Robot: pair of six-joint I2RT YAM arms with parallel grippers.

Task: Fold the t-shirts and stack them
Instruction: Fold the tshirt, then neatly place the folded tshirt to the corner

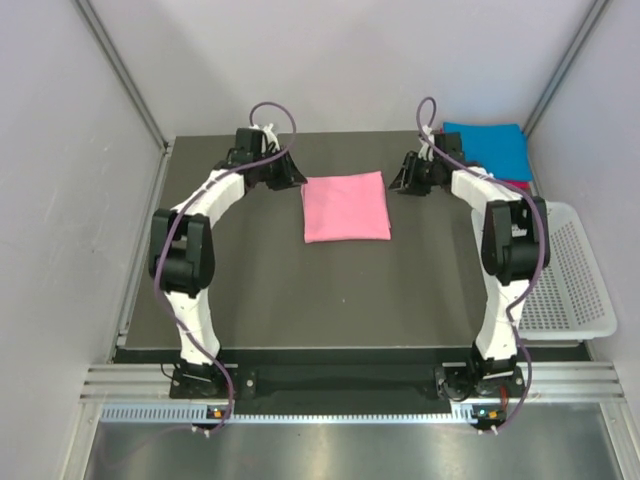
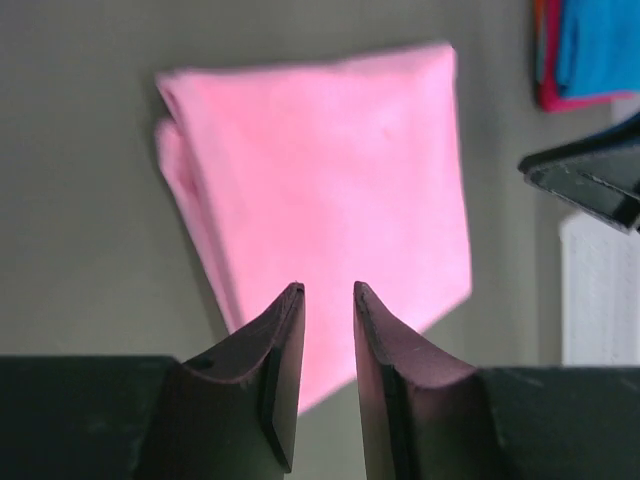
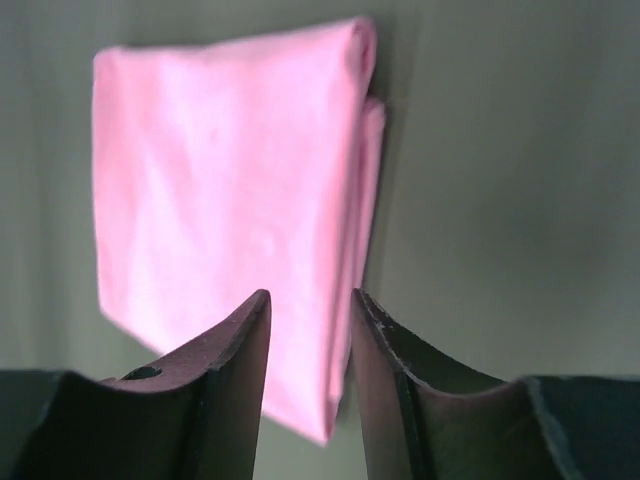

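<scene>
Pink t-shirt (image 1: 346, 206), folded in the middle of the worktop (image 1: 330, 290) between the part-open, empty left tool (image 2: 328, 290) and right tool (image 3: 310, 295), is best pinched at both edges and carried level onto the blue t-shirt (image 1: 487, 148).

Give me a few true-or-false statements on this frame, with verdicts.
1. The pink t-shirt lies folded on the table. True.
2. The blue t-shirt sits in the basket. False: it lies at the table's far right corner, atop the magenta-red t-shirt.
3. The left pincer grips the pink t-shirt. False: its jaws are apart, holding nothing.
4. The right pincer is empty. True.
</scene>
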